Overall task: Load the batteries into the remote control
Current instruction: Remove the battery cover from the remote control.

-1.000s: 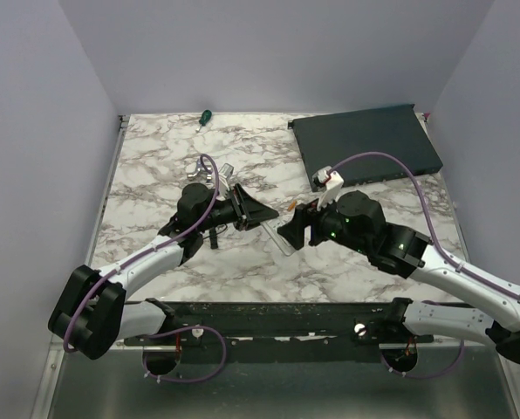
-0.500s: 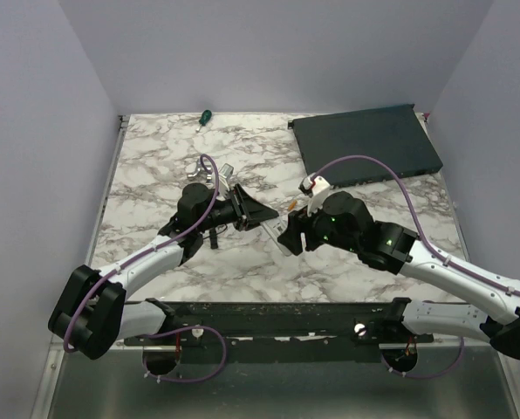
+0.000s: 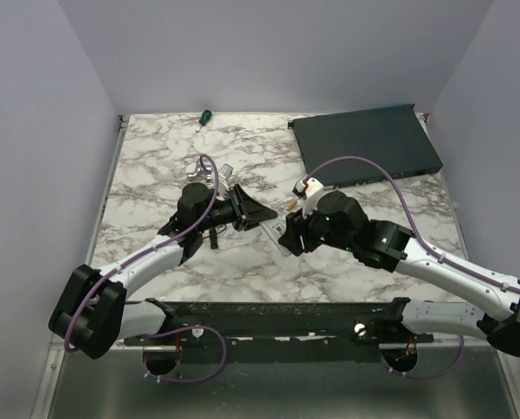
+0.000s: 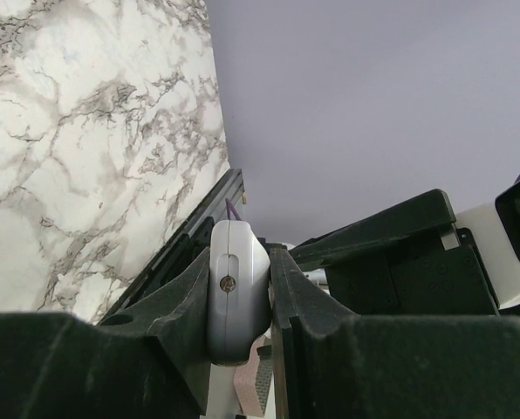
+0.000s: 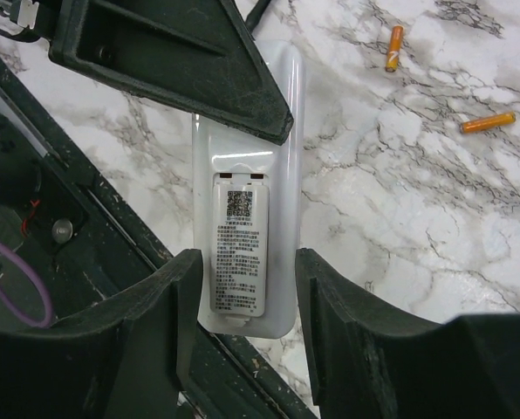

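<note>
Under the straddling right end effector (image 5: 249, 262), grip unclear, the left end effector (image 4: 240, 262) clamps the half-hidden remote control (image 5: 242, 218).

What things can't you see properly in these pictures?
- The remote control button side: the right wrist view shows only its labelled back; in the top view the left end effector and right end effector mostly cover it.
- Its label: print too small to read.
- Right end effector's grip: fingers straddle the remote control; contact unclear.
- The batteries: clear in the right wrist view, mere specks from the top.
</note>
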Controlling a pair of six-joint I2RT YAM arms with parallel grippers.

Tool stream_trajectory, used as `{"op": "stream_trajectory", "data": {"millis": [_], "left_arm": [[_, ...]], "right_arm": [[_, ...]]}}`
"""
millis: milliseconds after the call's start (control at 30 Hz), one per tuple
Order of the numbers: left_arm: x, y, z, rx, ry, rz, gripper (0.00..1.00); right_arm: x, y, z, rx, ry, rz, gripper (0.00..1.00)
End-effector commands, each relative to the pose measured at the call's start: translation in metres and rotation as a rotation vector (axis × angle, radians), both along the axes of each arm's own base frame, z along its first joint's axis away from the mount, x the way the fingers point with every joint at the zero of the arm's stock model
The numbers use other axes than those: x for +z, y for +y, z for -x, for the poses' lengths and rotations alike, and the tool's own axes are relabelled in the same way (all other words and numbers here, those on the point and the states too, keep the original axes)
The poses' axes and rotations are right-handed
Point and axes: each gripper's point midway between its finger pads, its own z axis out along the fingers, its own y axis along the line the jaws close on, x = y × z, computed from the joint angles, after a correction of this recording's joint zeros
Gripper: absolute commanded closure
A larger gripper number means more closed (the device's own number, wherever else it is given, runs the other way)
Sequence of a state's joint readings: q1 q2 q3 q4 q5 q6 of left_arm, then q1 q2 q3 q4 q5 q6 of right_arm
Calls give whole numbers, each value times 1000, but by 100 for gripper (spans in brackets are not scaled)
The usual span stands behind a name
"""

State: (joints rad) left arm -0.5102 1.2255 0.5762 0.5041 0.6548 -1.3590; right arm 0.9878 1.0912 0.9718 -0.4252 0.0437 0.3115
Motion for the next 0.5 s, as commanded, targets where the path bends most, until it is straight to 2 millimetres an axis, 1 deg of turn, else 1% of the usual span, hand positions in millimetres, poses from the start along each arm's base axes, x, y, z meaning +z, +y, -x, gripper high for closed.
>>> {"op": "stream_trajectory", "data": {"millis": [0,100,267,467], "left_arm": [[6,2,-4,17,-21,16,100],[4,3,-5,20,-19,14,100],[5,4,-6,24,-18,16,100],[5,5,-5,22,-19,14,100]], "right_arm": [[0,1,11,50,17,32,46],[0,2,13,61,18,36,45],[-3,4,15,74,24,48,49],[-5,6,15,78,23,50,60]]}}
